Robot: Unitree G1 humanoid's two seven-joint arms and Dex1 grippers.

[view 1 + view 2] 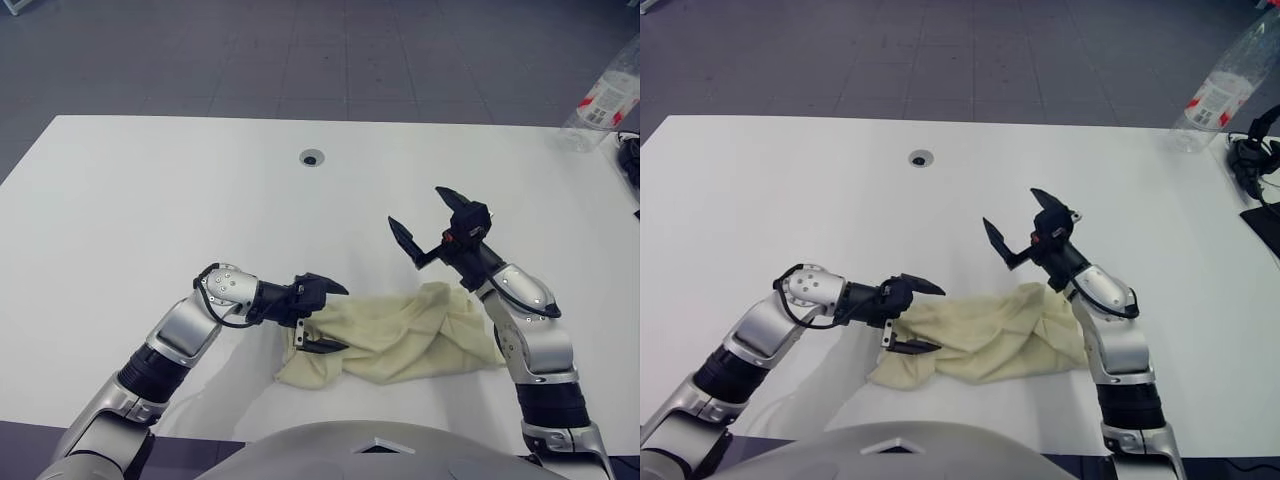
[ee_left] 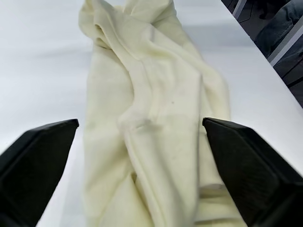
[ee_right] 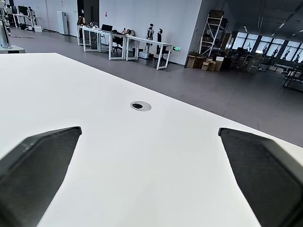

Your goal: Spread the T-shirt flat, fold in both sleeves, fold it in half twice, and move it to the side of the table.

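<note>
Near the front edge of the table, your T-shirt lies bunched. Your left gripper gapes wide astride its end, holding nothing; the right gripper hangs open, empty, above. Close now and you'll probably pinch several layers and drag the whole bundle.

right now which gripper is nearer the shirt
Left. The left gripper is open around the shirt's left end; the right gripper is open, raised beyond its far edge.

You have nothing legible here. The plastic bottle at the far right corner of the table carries a red-and-white label, its print too small to read. A small green sign glows in the room behind, its characters unreadable.
</note>
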